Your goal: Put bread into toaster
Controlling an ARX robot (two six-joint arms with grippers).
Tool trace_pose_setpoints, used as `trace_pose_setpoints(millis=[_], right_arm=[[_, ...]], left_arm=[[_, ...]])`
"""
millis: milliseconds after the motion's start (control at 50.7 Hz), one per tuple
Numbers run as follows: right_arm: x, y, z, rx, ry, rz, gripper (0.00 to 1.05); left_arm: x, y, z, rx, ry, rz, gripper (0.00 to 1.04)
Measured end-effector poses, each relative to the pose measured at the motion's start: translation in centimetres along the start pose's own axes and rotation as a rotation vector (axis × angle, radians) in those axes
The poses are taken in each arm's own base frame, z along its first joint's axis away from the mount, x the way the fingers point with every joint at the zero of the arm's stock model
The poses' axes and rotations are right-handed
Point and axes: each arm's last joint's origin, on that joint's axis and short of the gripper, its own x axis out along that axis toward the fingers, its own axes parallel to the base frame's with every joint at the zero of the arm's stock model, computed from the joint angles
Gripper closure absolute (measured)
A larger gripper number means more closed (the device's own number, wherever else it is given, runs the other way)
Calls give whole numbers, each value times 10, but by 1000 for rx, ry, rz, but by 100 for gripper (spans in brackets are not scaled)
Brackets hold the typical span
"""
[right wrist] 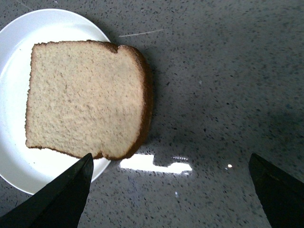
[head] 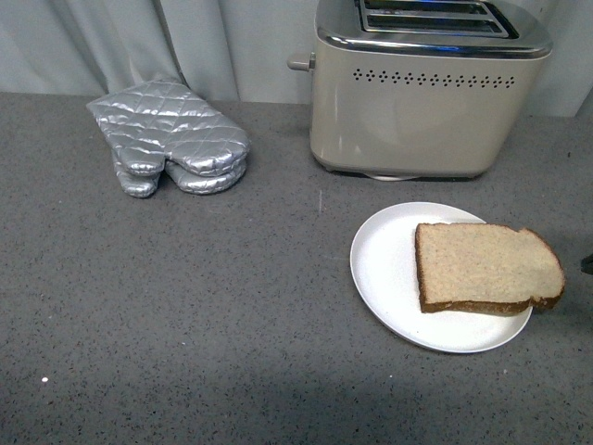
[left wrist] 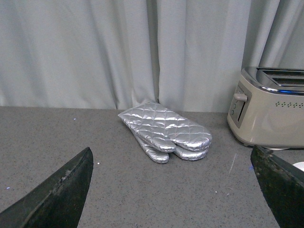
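The bread (head: 484,267) is a brown-crusted slice lying flat on a white plate (head: 384,269) at the front right of the counter; its rounded top overhangs the plate's right rim. The cream-beige toaster (head: 426,102) with a chrome two-slot top stands behind the plate. In the right wrist view my right gripper (right wrist: 171,190) is open and empty, above the counter just beside the bread (right wrist: 85,95) and the plate (right wrist: 19,166). In the left wrist view my left gripper (left wrist: 173,190) is open and empty over bare counter; the toaster (left wrist: 270,114) shows off to one side.
A silver quilted oven mitt (head: 171,139) lies at the back left of the grey speckled counter; it also shows in the left wrist view (left wrist: 166,130). A grey curtain (head: 139,42) hangs behind the counter. A dark bit of the right arm (head: 587,264) shows at the frame's right edge.
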Motion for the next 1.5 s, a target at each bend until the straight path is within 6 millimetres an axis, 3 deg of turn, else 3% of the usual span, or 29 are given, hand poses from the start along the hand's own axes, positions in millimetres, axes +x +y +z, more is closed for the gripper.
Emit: trace_pose_setpoints(millis=[158, 375, 848, 967, 1105, 1243, 1381, 1499], right_arm=[[26, 0, 10, 44, 47, 39, 10], [56, 5, 9, 128, 91, 67, 13], [65, 11, 14, 249, 77, 77, 85], [52, 15, 23, 299, 52, 115, 103], [21, 24, 39, 423, -2, 173, 103], [-19, 40, 46, 709, -10, 207, 103], [-72, 75, 56, 912, -197, 154, 103], [-96, 103, 62, 969, -344, 118, 103]], left_arm=[[0, 0, 0, 0, 0, 0, 7], [0, 0, 0, 0, 0, 0, 7], [0, 0, 0, 0, 0, 0, 7], [0, 0, 0, 0, 0, 0, 7], [0, 0, 0, 0, 0, 0, 7], [0, 0, 0, 0, 0, 0, 7], [0, 0, 0, 0, 0, 0, 7], [0, 0, 0, 0, 0, 0, 7]])
